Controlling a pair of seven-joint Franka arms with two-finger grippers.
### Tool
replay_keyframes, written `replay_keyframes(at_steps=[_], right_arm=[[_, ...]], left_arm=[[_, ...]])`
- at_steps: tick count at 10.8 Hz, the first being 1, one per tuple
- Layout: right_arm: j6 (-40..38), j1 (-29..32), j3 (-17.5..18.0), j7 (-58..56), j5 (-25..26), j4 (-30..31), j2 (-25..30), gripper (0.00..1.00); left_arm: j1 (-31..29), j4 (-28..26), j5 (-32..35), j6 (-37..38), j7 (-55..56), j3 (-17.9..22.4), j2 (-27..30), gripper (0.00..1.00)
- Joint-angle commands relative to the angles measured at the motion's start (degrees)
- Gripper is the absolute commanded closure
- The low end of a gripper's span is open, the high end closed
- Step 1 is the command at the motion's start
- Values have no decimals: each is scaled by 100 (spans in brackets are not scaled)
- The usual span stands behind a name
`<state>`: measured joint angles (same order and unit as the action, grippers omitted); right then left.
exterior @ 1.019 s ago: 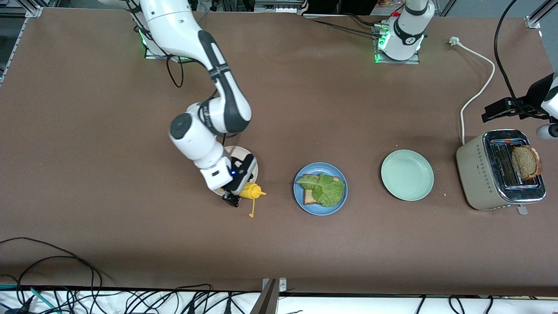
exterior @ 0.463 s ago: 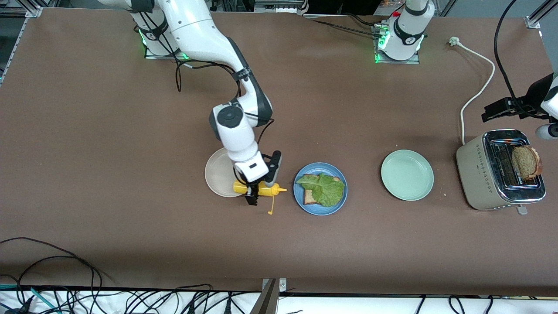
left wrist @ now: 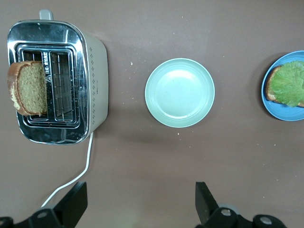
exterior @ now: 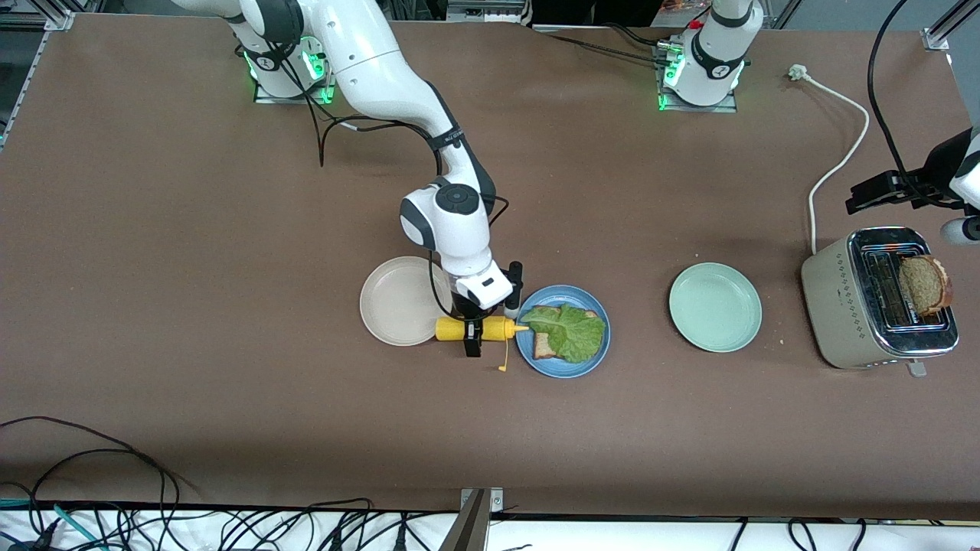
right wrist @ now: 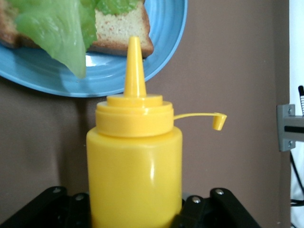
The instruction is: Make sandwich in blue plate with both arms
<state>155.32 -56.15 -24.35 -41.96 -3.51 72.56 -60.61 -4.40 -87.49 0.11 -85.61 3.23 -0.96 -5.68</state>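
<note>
Blue plate, bread partly lettuce-hidden

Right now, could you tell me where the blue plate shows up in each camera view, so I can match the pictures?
Front view: the blue plate sits mid-table, between the cream plate and the mint-green plate.
Left wrist view: cut off at the picture's edge, beside the mint-green plate.
Right wrist view: past the yellow bottle's nozzle, rim visible.
Shared landmark: the lettuce leaf on the bread.

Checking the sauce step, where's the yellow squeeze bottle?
The right gripper holds the yellow squeeze bottle sideways between the cream plate and blue plate.
</note>
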Motion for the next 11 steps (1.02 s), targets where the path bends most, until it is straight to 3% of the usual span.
replay_keyframes(at_steps=[1, 8, 11], right_arm=[[-36, -115, -236, 171, 814, -400, -311, 99], [-229, -168, -289, 214, 1019, -479, -347, 100], [-913, -142, -298, 215, 774, -471, 318, 100]], left_arm=[[-26, 4, -19, 44, 20, -18, 32, 0], [-26, 4, -19, 44, 11, -18, 32, 0], [-61, 13, -19, 44, -41, -18, 23, 0]])
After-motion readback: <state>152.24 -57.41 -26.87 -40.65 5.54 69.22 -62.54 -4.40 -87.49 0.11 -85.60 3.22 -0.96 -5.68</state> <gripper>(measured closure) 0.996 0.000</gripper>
